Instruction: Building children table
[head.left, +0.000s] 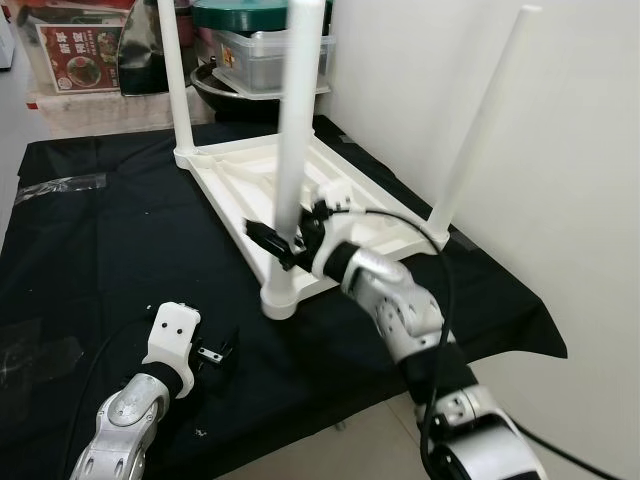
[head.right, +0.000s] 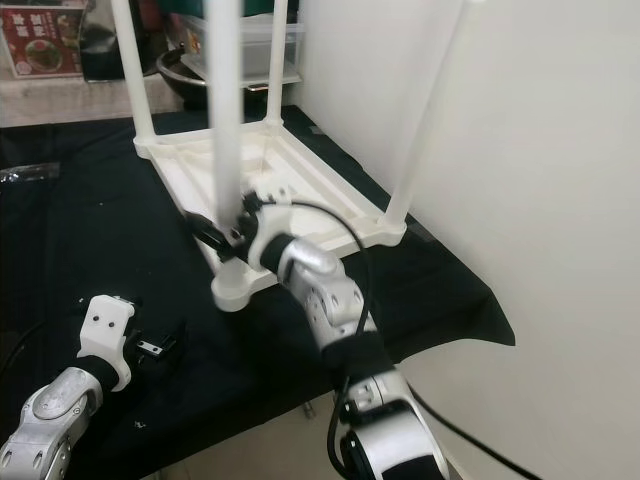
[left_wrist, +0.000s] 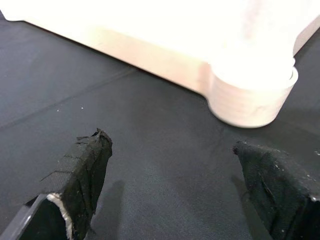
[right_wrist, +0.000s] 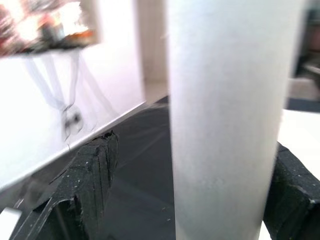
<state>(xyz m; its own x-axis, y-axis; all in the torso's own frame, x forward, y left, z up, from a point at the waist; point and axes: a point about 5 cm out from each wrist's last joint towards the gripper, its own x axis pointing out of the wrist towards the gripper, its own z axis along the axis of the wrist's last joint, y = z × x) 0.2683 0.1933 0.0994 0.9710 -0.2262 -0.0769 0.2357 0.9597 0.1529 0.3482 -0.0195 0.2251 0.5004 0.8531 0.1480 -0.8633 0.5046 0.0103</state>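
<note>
Children's table, white plastic and turned upside down, lies on a black cloth with its legs pointing up. The right gripper straddles the nearest leg low down, just above the corner socket. In the right wrist view the smooth white tube stands between the two black fingers with a gap showing on one side, so they sit wide around the leg rather than clamped on it. The left gripper rests low on the cloth, near that same corner; its padded fingers are spread wide with nothing between them, aimed at the round socket base.

Four legs show upright in their corners: the near one, a far left one, one in the far back corner and one by the wall. The job looks well along; what is left seems to be seating or tightening this near leg, and then setting the table on its feet.

The underside is ribbed, with raised struts between the corners. The legs are plain matt cylinders, likely slippery under the pads. The cloth is a fine weave, slightly creased.
</note>
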